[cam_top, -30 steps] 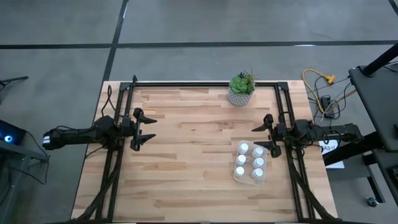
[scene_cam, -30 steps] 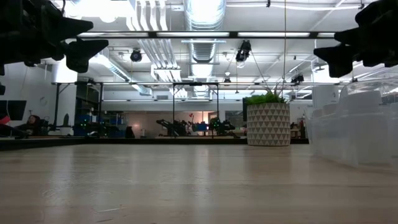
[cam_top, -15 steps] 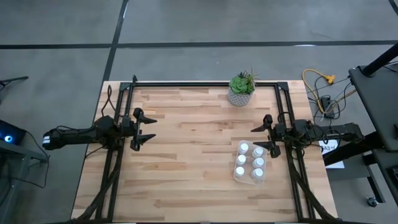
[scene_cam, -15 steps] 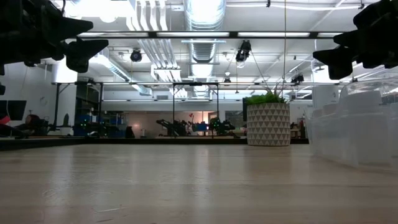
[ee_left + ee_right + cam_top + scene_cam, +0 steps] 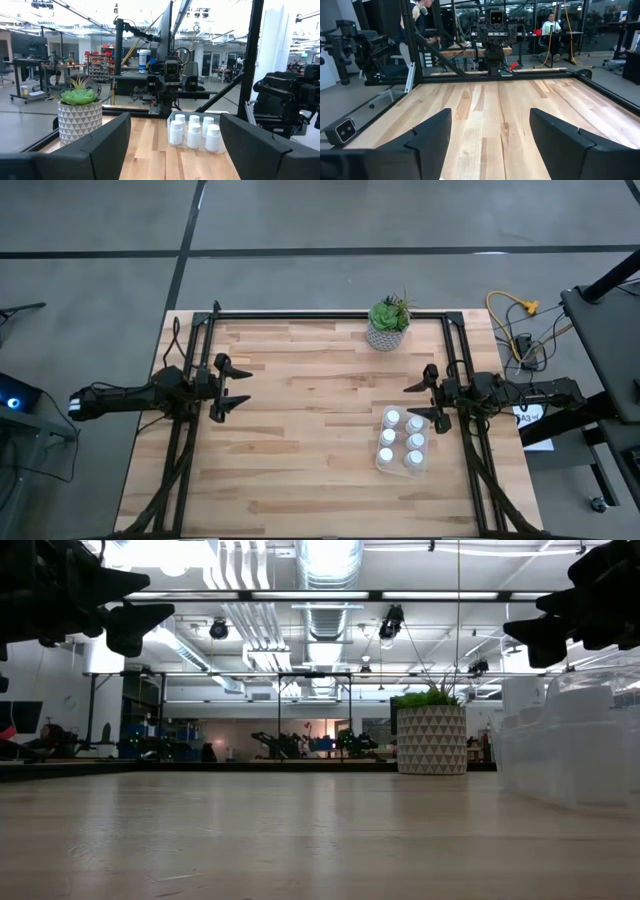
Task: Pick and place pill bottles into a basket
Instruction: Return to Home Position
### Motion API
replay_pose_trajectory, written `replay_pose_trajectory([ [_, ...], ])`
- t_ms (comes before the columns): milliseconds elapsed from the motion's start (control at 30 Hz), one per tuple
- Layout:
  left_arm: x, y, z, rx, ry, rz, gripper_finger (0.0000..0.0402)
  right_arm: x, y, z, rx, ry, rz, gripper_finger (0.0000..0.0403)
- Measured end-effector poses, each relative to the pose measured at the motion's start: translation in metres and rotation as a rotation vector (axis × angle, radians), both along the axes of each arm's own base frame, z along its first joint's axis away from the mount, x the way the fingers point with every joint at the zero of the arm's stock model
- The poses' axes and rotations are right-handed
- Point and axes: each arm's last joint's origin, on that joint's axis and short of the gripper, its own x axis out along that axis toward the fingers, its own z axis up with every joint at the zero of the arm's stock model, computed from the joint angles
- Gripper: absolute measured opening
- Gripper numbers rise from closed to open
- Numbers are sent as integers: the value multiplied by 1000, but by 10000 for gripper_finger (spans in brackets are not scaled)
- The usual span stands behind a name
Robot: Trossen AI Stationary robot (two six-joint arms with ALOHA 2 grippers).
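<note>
Bottles (image 5: 414,441) (all six) stand in the basket (image 5: 398,471) just beside the right gripper (image 5: 408,401), spread wide, as is the left gripper (image 5: 247,387) well apart.

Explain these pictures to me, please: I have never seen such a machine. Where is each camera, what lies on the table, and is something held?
These are two robot arms at a wooden table. One camera looks straight down, one looks level across the tabletop, and one sits on each wrist. The left hand and the right hand are open, raised at the table's sides, holding nothing. Six white bottles stand in a clear basket by the right hand. A potted plant stands at one edge.
</note>
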Motion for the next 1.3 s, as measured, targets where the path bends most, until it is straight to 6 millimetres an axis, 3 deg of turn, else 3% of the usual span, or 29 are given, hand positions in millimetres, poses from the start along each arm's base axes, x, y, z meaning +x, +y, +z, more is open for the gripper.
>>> replay_pose_trajectory([
  [1300,0,0,0,0,-2,0,287,0,0,0,1,-1,0,257],
])
